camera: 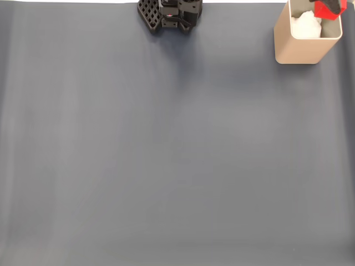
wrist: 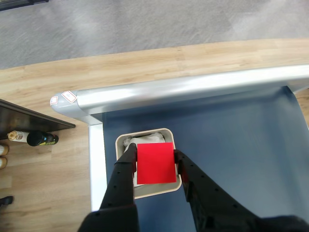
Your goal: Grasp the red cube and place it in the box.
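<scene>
In my wrist view, my gripper (wrist: 155, 162) is clamped on the red cube (wrist: 155, 162), one black finger (wrist: 126, 166) pressed to its left face and the other to its right. I hold the cube directly above the open top of the box (wrist: 159, 189), whose beige rim shows around the cube on all sides. Something white and crumpled (wrist: 145, 139) lies inside the box, beyond the cube. The box stands on the dark grey mat (wrist: 231, 140), close to the mat's corner, with a silver table edge (wrist: 183, 89) behind it and wooden floor past that.

In the fixed view, the box (camera: 299, 47) sits at the top right of the mat (camera: 166, 155), white stuff (camera: 306, 25) visible inside it. The cube (camera: 323, 10) shows as a red patch over the box's far right rim, partly hidden by my black fingers. My arm's base (camera: 169, 14) sits at the mat's top edge, well left of the box.
</scene>
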